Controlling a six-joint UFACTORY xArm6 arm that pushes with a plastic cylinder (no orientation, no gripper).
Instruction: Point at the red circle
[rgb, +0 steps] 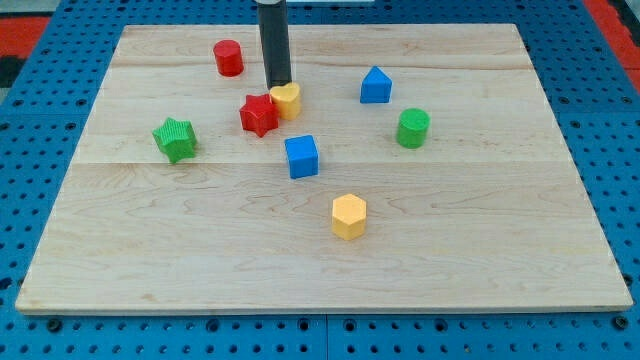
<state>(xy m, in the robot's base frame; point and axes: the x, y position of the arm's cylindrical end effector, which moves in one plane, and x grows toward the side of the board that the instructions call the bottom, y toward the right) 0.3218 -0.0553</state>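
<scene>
Wooden tabletop (150, 250) carried our blocks; our tip (279, 85), an end effector holding nothing, touched the yellow block (288, 100), risking shoving it; the red circle (228, 57) sat upper left

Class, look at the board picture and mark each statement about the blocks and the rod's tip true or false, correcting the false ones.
1. My tip touches the red circle. False: it stands apart, to the circle's right, just behind the yellow block.
2. The red star sits beside that yellow block. True.
3. The green star lies at the view's right. False: it lies at the left.
4. The yellow hexagon is nearest the view's bottom. True.
5. The blue cube lies below the red star, to its right. True.
</scene>
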